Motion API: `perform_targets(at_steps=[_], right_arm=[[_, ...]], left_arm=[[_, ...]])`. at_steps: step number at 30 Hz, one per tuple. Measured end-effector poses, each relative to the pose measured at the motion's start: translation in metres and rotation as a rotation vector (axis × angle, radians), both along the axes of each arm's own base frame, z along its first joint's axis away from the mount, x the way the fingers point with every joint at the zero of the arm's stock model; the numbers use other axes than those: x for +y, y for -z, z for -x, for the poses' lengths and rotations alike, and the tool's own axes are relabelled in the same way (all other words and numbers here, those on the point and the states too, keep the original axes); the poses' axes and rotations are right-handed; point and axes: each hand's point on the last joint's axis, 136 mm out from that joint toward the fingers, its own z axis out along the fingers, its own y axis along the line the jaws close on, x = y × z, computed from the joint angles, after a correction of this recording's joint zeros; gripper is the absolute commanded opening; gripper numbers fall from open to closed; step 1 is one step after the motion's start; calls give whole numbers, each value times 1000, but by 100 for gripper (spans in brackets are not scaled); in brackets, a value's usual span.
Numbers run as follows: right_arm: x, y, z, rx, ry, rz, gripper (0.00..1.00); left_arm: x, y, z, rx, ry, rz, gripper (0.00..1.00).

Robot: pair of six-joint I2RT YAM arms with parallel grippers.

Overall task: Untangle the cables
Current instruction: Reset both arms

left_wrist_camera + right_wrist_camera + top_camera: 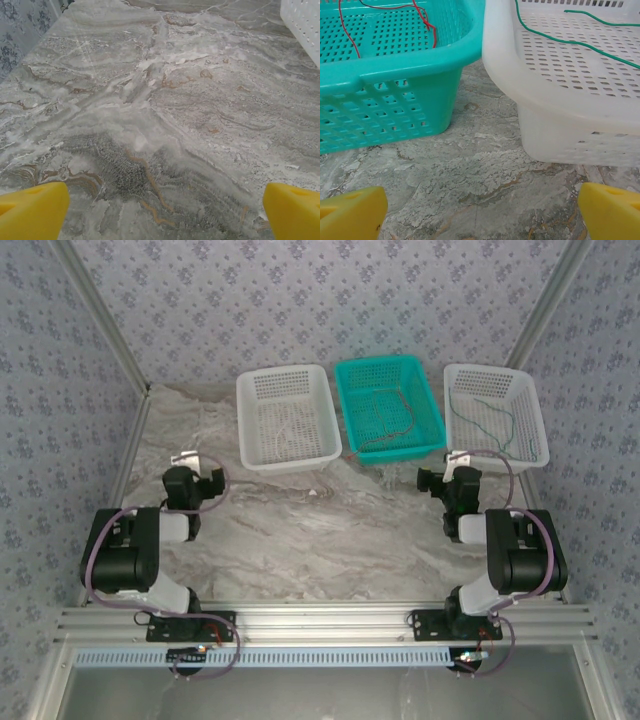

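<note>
Left fingers [30, 210] and right fingers [350, 212] both spread wide, empty.
Left over grey marbled surface [165, 115]. Right faces teal perforated plastic basket [395, 82] holding thin red cable [354, 45]; thin green cable [570, 42] in neighbouring white perforated plastic basket [560, 125].

The top external camera looks down from above the near edge over the whole marble table [330, 530]. The left wrist view skims bare marble closely. The right wrist view faces the teal basket [395, 100] and white basket [560, 115] nearby, both shared with overhead.
</note>
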Motion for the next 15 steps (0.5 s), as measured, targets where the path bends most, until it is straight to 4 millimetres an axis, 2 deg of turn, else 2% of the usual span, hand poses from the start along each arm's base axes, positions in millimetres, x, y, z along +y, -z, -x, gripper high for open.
perform_targets(at_steps=[15], right_arm=[[0,0,0,0,0,1,100]], left_arm=[[0,-3,-2,-14,0,0,100]])
